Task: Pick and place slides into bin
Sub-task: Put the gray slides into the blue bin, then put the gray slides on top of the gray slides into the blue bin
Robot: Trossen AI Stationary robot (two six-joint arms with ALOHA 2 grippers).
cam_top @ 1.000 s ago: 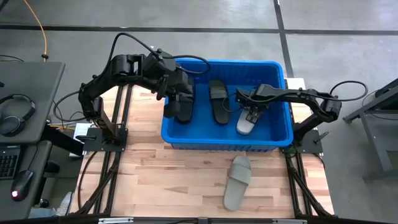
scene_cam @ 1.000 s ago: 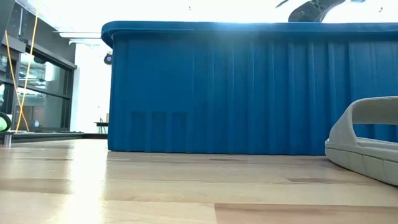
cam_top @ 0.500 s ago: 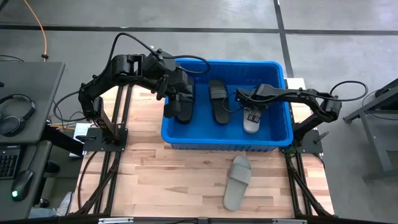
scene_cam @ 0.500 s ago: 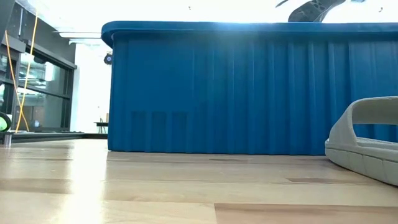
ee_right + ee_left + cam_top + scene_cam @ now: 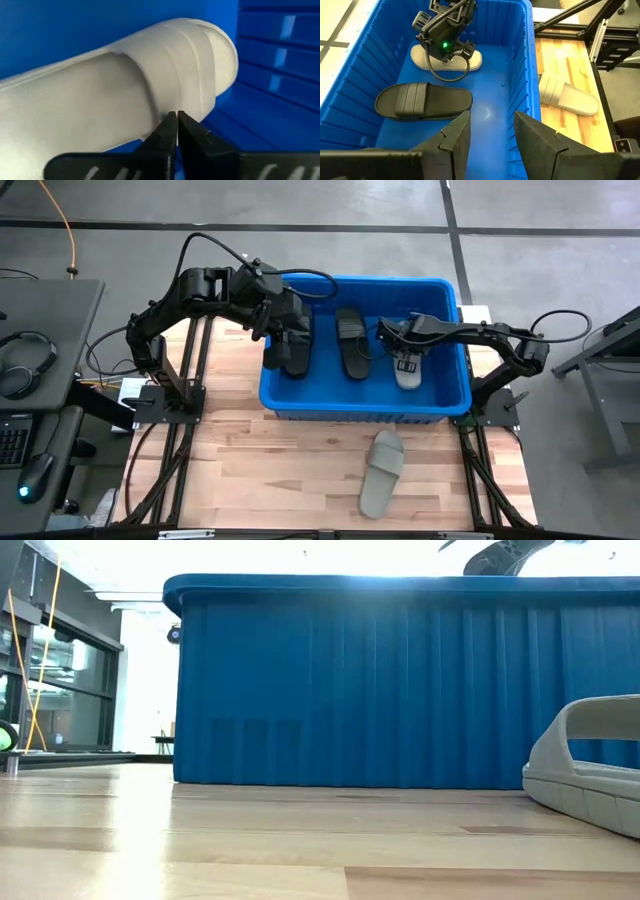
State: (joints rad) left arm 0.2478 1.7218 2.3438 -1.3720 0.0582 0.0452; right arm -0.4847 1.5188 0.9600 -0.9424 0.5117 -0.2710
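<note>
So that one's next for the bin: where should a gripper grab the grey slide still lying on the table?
Probably the wide strap of the grey slide, taken from straight above. It lies sole-down on the table, apart from the bin, and its strap arches clear of the footbed, so a finger could slip under and pinch it.

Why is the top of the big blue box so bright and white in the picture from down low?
In the low view, strong room light behind the bin washes out everything above its rim, and the near tabletop looks soft and blurry. In the right wrist view, the white slide is so close it fills the picture, slightly fuzzy. The high view is evenly lit.
</note>
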